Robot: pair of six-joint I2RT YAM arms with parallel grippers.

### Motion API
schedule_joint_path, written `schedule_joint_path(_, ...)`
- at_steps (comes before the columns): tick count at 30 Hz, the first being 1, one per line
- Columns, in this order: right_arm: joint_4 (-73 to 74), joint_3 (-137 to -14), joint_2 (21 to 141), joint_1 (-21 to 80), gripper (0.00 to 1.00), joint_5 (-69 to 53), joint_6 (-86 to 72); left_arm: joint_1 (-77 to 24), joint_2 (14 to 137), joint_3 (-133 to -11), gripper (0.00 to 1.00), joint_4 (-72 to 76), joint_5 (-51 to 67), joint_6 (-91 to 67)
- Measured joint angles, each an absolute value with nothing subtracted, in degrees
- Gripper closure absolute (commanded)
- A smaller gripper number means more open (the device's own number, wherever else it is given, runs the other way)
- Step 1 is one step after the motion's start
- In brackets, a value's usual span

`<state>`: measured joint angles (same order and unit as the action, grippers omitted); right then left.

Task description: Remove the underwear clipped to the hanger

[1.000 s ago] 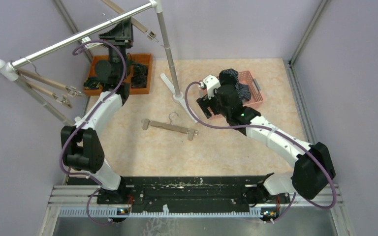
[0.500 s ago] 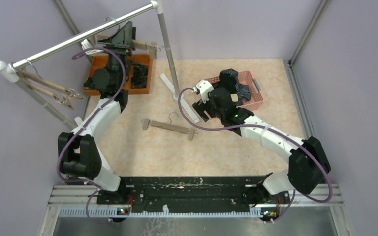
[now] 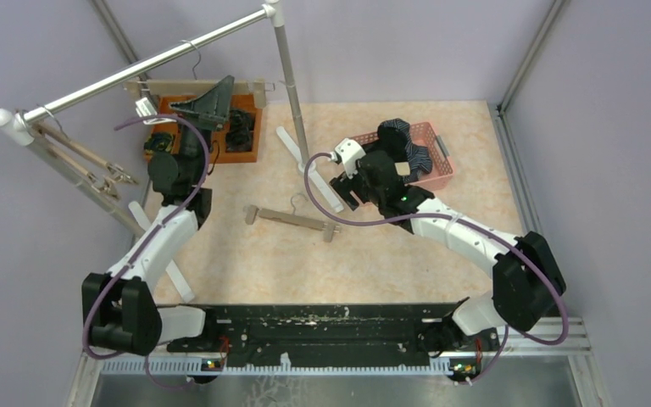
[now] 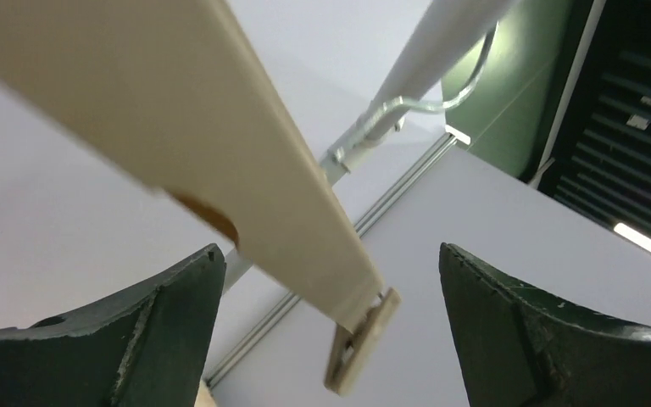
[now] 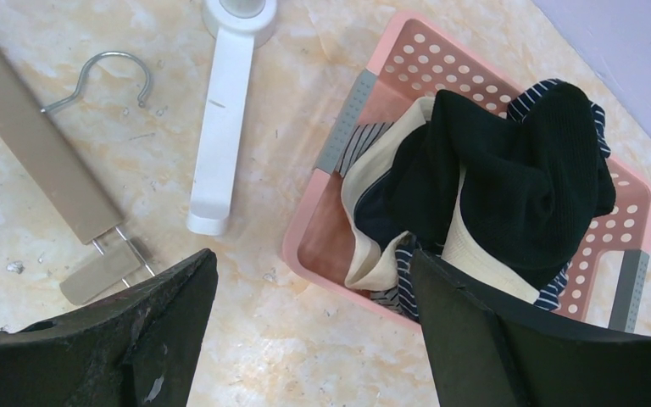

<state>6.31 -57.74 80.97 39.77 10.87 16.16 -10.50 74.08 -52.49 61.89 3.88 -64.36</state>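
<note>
- Left gripper [image 4: 329, 253]: points up under the rail [image 3: 136, 69] of the rack [image 3: 288, 76], jaws spread wide, holding nothing.
- Hung hanger [image 4: 220, 144]: a beige bar hooked over the rail. It passes between the left fingers [image 4: 169, 331], clear of both. Its end clip [image 4: 358, 343] dangles in the gap.
- Right gripper [image 5: 312, 256]: jaws spread wide and empty, above the table [image 3: 373, 254] just right of the rack's foot [image 5: 220, 127].
- Underwear [image 5: 500, 170]: heaped in a pink basket [image 5: 373, 102] right of the rack's foot. A black piece lies on top, with beige waistbands and navy-striped cloth below it.
- Loose hanger [image 5: 34, 153]: flat on the table, left of the rack's foot, its clip end toward the foot.
- Orange tray [image 3: 239, 156]: on the table under the rail, holding small dark items too small to tell apart.
- Spare hangers [image 3: 85, 161]: hanging at the rail's left end.
</note>
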Motion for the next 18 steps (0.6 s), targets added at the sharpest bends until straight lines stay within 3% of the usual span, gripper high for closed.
schedule_joint_path(8, 5.5, -57.9, 81.3, 39.8, 0.14, 11.1, 17.3, -11.9, 66.1, -43.2, 0.01, 53.3, 9.0, -55.9)
schedule_joint_path(18, 7.4, -60.5, 82.7, 39.6, 0.15, 6.8, 17.4, -13.5, 52.6, -33.3, 0.01, 30.5, 6.8, -41.5)
